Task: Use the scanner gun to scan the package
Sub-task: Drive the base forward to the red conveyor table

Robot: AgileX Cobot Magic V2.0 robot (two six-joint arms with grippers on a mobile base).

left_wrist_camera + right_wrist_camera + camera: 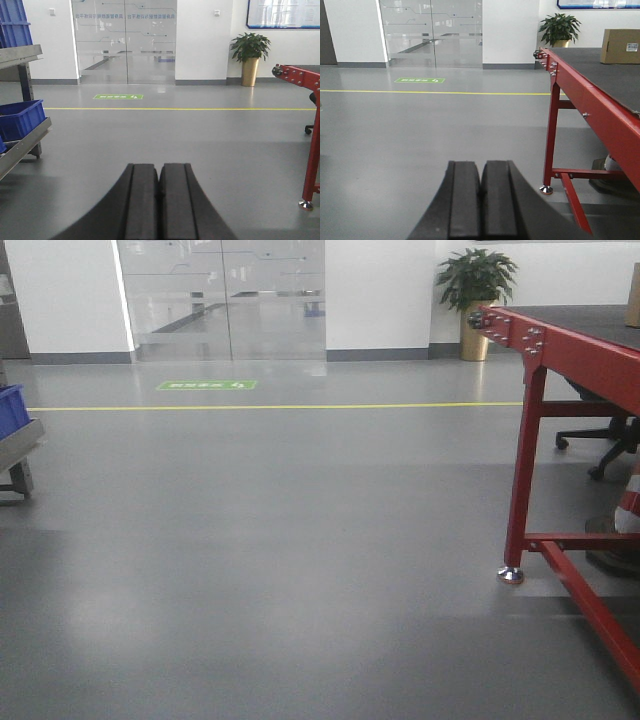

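**A:** Any writing to read?

**B:** Little. The package [621, 46] carries a small white label [632, 47], its print too small to make out. The green floor sign [118, 96], at 11 o'clock from the left gripper [159, 172], has white characters, blurred. The frosted band on the glass doors [125, 40] bears a line of characters too, unreadable.

**A:** Where does the package sit?

**B:** On the dark top of the red-framed table [580, 95], at its far end. That is at 2 o'clock from the right gripper [481, 170] and well apart from it. The picture border cuts off its right edge. The front view shows only a beige sliver of it.

**A:** The grippers?

**B:** Both have their pads pressed flat together, gripping nothing, above the floor [250, 540].

**A:** And the room?

**B:** The floor is glossy grey with a yellow line [270, 406] across it, and the walls are white. A plant [559, 27] in a gold pot stands at 1 o'clock. In the left wrist view, blue bins [20, 120] sit on a metal rack [25, 145] at 9 o'clock. A chair [600, 430] is half hidden behind the table.
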